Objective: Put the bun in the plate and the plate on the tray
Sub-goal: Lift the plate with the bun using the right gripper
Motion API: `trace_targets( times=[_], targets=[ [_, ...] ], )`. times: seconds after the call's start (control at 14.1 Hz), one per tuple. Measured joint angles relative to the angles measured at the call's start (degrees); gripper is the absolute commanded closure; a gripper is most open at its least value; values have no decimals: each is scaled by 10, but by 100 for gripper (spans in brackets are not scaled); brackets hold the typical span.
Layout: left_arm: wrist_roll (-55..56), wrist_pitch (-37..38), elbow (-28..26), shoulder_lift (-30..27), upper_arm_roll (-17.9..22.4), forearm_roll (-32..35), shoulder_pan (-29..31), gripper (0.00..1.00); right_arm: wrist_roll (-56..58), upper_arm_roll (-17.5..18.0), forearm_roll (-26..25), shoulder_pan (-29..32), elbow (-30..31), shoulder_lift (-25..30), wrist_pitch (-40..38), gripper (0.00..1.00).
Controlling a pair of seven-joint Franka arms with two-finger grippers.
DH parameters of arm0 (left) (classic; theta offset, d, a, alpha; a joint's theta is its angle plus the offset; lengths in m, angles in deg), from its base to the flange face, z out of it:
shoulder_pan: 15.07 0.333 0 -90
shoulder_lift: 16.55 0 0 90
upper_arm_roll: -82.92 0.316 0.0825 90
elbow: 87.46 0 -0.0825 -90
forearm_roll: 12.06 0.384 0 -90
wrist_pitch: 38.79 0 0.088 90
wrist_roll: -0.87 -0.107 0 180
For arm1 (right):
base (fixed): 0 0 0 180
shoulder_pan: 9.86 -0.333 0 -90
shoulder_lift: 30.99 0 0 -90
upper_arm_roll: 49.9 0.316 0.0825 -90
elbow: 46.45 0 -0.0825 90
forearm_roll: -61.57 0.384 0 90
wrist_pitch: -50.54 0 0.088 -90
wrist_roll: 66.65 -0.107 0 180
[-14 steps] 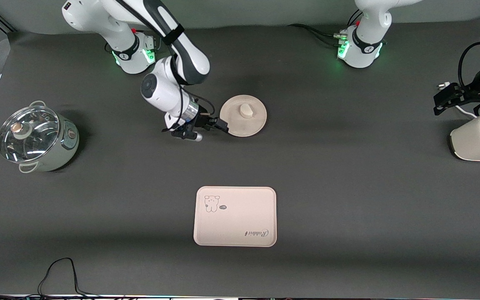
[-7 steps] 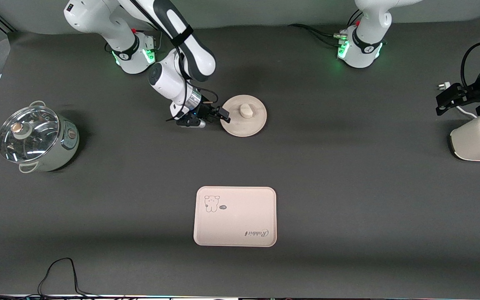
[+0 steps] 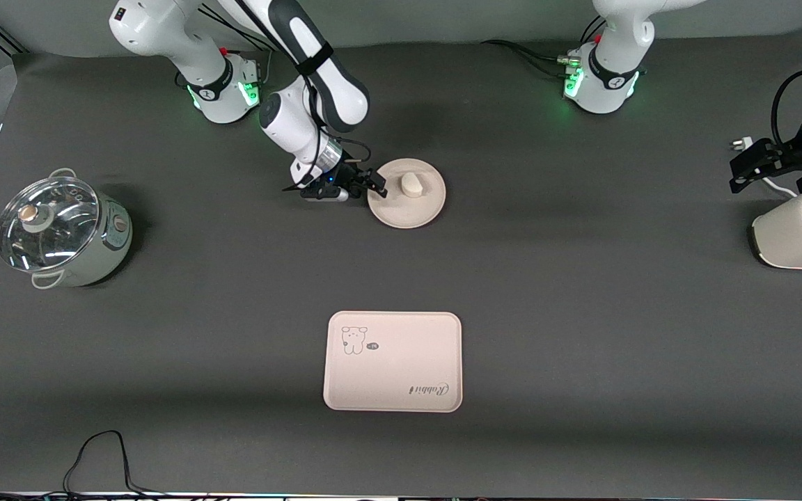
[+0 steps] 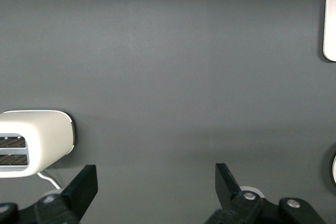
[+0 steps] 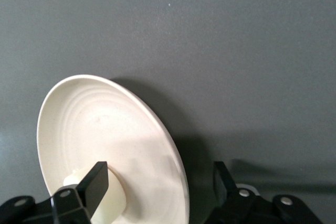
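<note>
From my station I judge the first half done: the bun (image 3: 411, 184) sits on the plate (image 3: 415, 209), a little off its middle toward the robots' bases. The plate itself rests on the table near the right arm's base, well apart from the tray (image 3: 392, 362), which lies bare much nearer the front camera, so carrying the plate over is the part left to do. My right gripper (image 3: 372, 186) is low at the plate's rim on the side toward the right arm's end of the table; in the right wrist view its fingers (image 5: 97, 180) stand wide, one over the inside of the dish beside the bun and the other outside the rim, so the edge lies between them with nothing pinched yet. I read this as lining up a rim grasp, and closing, lifting without tipping the bun off, and setting the plate down on the tray all remain. The left gripper (image 3: 749, 165) waits over the toaster (image 3: 801, 233) at the left arm's end of the table, fingers spread and empty. A lidded pot (image 3: 60, 231) stands at the right arm's end, out of the way.
</note>
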Motion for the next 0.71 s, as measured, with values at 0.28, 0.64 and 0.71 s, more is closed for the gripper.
trace_targets(
  times=[0.28,0.64,0.71],
  targets=[
    [0,-1,0,0,0,0,0,0,0,0,3,-10,0,-10,9,100],
    [0,-2,0,0,2,0,2,0,2,0,10,-11,0,-14,9,100],
    [0,-5,0,0,2,0,2,0,2,0,12,-11,-1,-14,10,100]
  ],
)
